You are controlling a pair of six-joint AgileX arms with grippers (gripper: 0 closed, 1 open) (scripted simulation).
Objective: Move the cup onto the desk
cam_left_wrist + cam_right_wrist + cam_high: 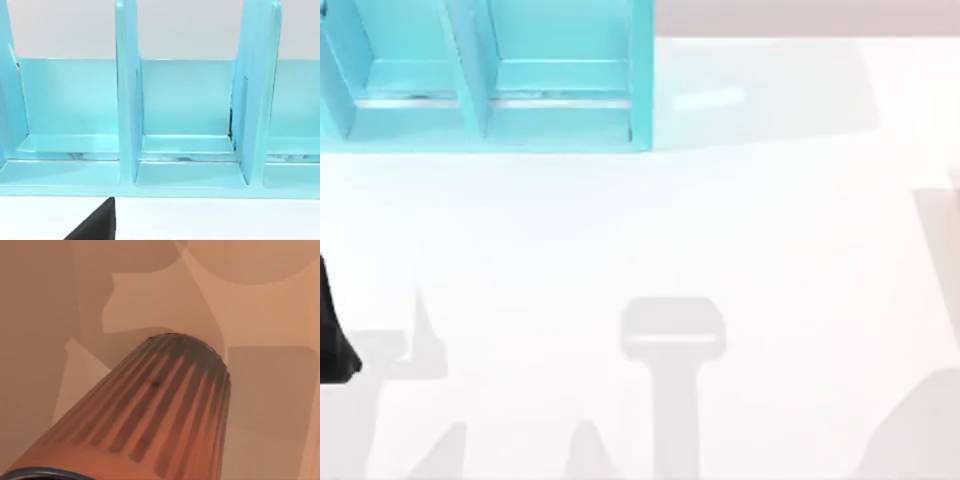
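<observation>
The cup [150, 415] lies very close before the right wrist camera. It is pinkish-brown and tapered with fine vertical ribs. Its dark rim sits nearest the camera and its narrow base points away toward the desk [270, 390], where grey shadows fall. I cannot see whether the base touches the desk. In the top view the white desk [720, 230] is broad and glossy. A black part of my left arm [332, 335] sits at its left edge. A black piece of my left gripper [95, 227] shows in the left wrist view, over the desk [210, 220].
A turquoise shelf unit [490, 75] with upright dividers stands at the back left of the desk. The left wrist camera faces its compartments [185, 130] from close by. Arm shadows lie along the desk's front edge.
</observation>
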